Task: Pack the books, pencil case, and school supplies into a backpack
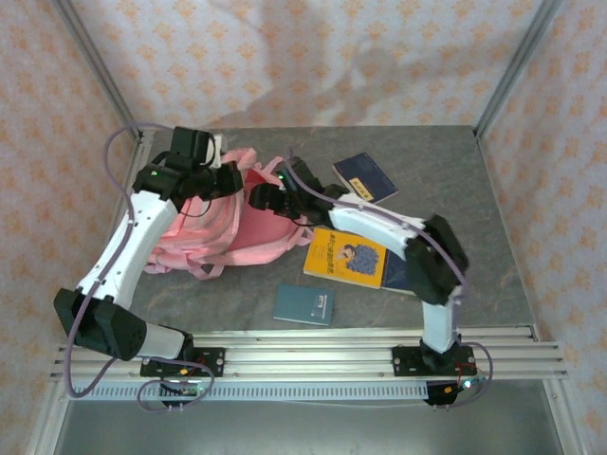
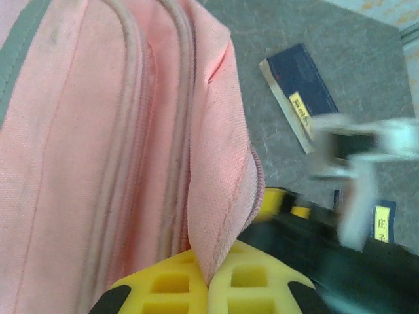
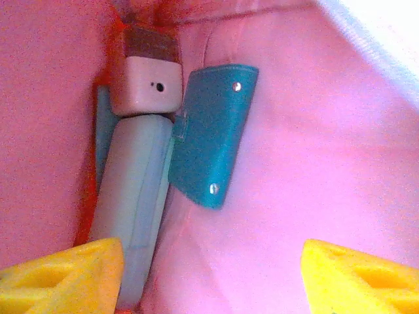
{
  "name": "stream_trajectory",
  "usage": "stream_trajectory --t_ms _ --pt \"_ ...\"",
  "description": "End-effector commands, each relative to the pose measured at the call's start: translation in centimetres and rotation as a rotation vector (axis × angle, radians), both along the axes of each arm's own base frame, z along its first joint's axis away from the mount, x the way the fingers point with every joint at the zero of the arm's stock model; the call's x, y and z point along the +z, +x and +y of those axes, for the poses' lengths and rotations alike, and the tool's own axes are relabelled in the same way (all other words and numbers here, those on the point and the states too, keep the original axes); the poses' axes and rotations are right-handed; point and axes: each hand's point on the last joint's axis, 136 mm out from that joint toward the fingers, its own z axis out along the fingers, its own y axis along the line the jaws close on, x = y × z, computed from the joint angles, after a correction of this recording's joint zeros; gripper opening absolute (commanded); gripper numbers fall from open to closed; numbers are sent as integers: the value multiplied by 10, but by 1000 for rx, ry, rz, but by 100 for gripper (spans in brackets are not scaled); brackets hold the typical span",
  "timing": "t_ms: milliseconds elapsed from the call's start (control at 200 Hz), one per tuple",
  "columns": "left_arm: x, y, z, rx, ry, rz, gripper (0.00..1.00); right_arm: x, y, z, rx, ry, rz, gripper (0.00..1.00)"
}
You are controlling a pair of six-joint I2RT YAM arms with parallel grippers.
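Observation:
The pink backpack (image 1: 213,232) lies at the left of the table. My left gripper (image 1: 226,180) (image 2: 211,278) is shut on a fold of its pink fabric (image 2: 219,163). The right gripper (image 1: 264,197) (image 3: 213,281) reaches into the bag's mouth and stands open, nothing between its yellow fingers (image 3: 65,271). Inside lie a pink sharpener (image 3: 147,82), the pale mint pencil case (image 3: 131,196) and a teal notebook (image 3: 213,134). On the table are a yellow book (image 1: 346,258) over a navy one (image 1: 398,275), a navy book with a yellow label (image 1: 365,177) (image 2: 301,91) and a teal notebook (image 1: 303,304).
The grey table (image 1: 493,218) is walled by patterned panels on three sides. A rail (image 1: 313,355) carrying both arm bases runs along the near edge. The right arm (image 1: 398,227) stretches over the yellow book towards the bag.

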Motion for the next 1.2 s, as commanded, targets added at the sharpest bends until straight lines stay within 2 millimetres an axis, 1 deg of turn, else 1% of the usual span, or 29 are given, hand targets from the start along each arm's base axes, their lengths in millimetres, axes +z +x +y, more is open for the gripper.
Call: stream_trajectory --t_ms 0,65,150,240,290,385,520,565,585,656,746,796,881,941,1071,1121,1136,1196 --pt "-16 13 -11 -5 -14 -10 0 18 -17 -47 9 -143 -125 71" --pt "-33 15 -17 -9 -11 25 0 7 -34 -69 9 -182 -101 69" --pt "-51 15 -32 -44 -27 75 0 -9 -63 -87 59 -209 -37 68" --pt "-61 9 -49 -97 -30 119 21 -27 -93 -105 87 -216 34 66" --pt "-60 4 -53 -115 -24 122 30 -34 -107 -116 88 -217 66 66" --pt "-51 -10 -53 -115 -15 100 42 -45 -131 -134 66 -192 122 66" --pt "-40 -34 -50 -108 -27 87 55 -62 -159 -148 10 -117 236 63" --pt "-39 -44 -46 -95 8 86 58 -73 -167 -153 -6 -123 286 60" --pt "-39 -49 -45 -94 13 86 58 -69 -170 -154 -9 -99 286 59" --pt "-42 -66 -51 -101 -5 88 58 -78 -182 -153 -9 -54 331 57" --pt "-64 -93 -67 -126 -47 130 59 -91 -193 -156 -21 -23 390 55" --pt "-80 -109 -74 -142 -35 163 59 -97 -196 -158 -30 -21 411 55" --pt "-105 -130 -80 -160 -15 194 59 -105 -199 -160 -46 -17 433 54" --pt "-125 -142 -79 -157 7 220 59 -109 -198 -160 -62 -9 444 51" --pt "-166 -162 -78 -158 27 276 59 -120 -198 -155 -74 12 478 48" --pt "-179 -166 -80 -158 15 290 59 -122 -197 -152 -72 21 485 47" --pt "-182 -167 -81 -160 7 294 59 -128 -197 -151 -74 11 499 47" --pt "-195 -169 -86 -164 -11 307 59 -135 -196 -148 -78 11 517 46"
